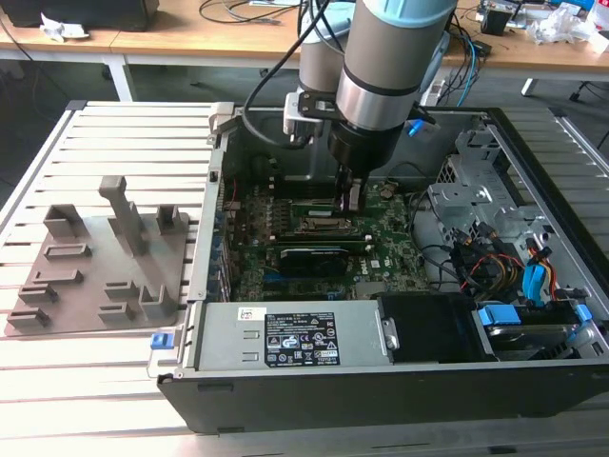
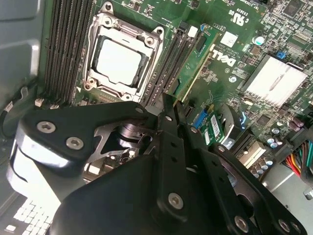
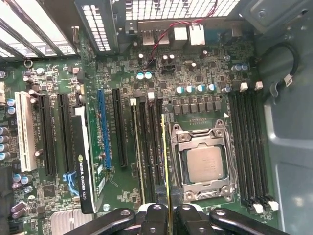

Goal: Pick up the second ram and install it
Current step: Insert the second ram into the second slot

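My gripper [image 1: 353,198] reaches down into the open computer case, over the green motherboard [image 1: 385,252]. In the first wrist view the gripper [image 3: 169,211] is shut on the second ram [image 3: 166,161], a slim green stick seen edge-on. The stick stands along the dark memory slots [image 3: 149,147] right beside the processor socket [image 3: 203,164]. In the second wrist view the second ram [image 2: 195,61] stretches away from the gripper [image 2: 171,104], on the far side of the slots from the socket [image 2: 122,61]. I cannot tell whether the stick's lower edge touches a slot.
A black oblong card [image 3: 83,156] stands in a slot a few rows from the stick. The power supply [image 1: 285,338] and drive bay with cables [image 1: 523,286] line the case's near side. A grey fixture [image 1: 105,257] lies on the slatted table at the exterior view's left.
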`<state>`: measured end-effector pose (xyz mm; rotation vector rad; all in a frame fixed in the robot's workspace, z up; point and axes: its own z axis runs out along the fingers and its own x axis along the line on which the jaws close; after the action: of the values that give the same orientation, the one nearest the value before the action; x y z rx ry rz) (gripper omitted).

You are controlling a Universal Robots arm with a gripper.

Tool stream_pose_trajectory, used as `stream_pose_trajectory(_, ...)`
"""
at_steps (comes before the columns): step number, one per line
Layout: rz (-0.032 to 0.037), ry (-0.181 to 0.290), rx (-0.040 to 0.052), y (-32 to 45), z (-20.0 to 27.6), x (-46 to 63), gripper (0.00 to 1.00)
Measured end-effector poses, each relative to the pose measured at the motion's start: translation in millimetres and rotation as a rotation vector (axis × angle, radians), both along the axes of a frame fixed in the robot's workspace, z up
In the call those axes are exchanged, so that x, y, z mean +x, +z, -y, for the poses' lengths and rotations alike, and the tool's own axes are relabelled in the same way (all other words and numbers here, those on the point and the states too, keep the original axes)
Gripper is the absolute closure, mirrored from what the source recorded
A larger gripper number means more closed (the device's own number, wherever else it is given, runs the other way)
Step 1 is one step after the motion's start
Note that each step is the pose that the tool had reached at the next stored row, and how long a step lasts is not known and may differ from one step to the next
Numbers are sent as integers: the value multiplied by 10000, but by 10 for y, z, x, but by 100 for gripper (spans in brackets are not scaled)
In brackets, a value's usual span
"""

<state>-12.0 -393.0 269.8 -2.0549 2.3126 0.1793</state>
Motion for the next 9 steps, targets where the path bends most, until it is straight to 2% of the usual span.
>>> stream_pose_trajectory(9,0,0,-4,-103,0,0,86)
